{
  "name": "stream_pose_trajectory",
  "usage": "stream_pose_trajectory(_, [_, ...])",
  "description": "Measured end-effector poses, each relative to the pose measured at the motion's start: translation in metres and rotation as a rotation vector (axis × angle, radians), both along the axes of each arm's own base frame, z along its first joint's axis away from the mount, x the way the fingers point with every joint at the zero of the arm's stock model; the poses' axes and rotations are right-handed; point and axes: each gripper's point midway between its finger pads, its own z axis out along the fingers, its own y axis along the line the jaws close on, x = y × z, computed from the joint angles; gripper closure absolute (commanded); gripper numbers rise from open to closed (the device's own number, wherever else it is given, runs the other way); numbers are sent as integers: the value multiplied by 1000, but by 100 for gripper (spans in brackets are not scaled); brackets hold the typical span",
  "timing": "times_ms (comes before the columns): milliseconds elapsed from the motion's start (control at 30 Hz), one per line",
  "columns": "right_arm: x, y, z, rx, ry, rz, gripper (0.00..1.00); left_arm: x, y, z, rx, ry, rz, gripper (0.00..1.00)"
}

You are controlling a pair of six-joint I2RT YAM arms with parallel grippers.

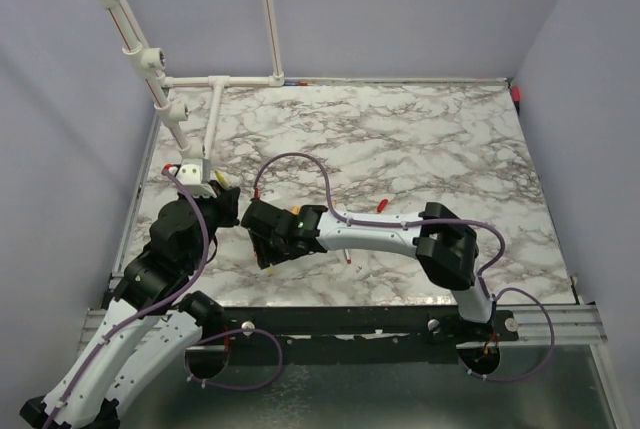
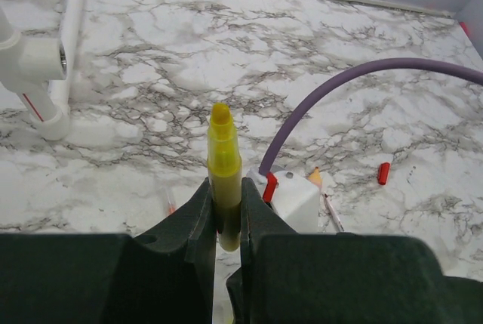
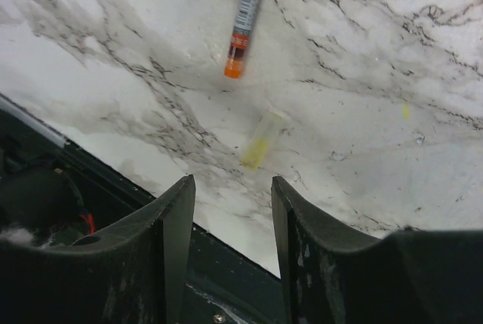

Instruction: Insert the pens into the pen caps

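We'd lower the right end effector (image 3: 230, 211), fingers apart and nothing between them, onto the yellow cap (image 3: 262, 139) on the bench (image 3: 377, 52) just ahead of the gap. We'd turn the wrist so the fingers close across its width, not along it, and keep off the orange-tipped pen (image 3: 245, 14) beyond. The left end effector (image 2: 226, 211) is clamped on the yellow pen (image 2: 224, 158), nib pointing away from the fingers; the cap looks short, translucent pale yellow and lies diagonally near the bench's front edge, and the pen is opaque yellow with a stepped, blunt nib.
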Motion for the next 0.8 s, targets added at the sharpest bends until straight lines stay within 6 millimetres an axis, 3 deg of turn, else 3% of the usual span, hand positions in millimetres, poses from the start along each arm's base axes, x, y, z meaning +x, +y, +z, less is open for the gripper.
stream_pose_trajectory(267, [-8, -9, -39, -136, 39, -68, 49, -4, 5, 1, -3, -8, 19, 100])
stream_pose_trajectory(467, [-3, -7, -48, -171, 44, -131, 50, -8, 4, 4, -14, -16, 9, 100])
stream_pose_trajectory(800, [5, 4, -56, -177, 40, -184, 61, -12, -1, 5, -21, -21, -17, 100])
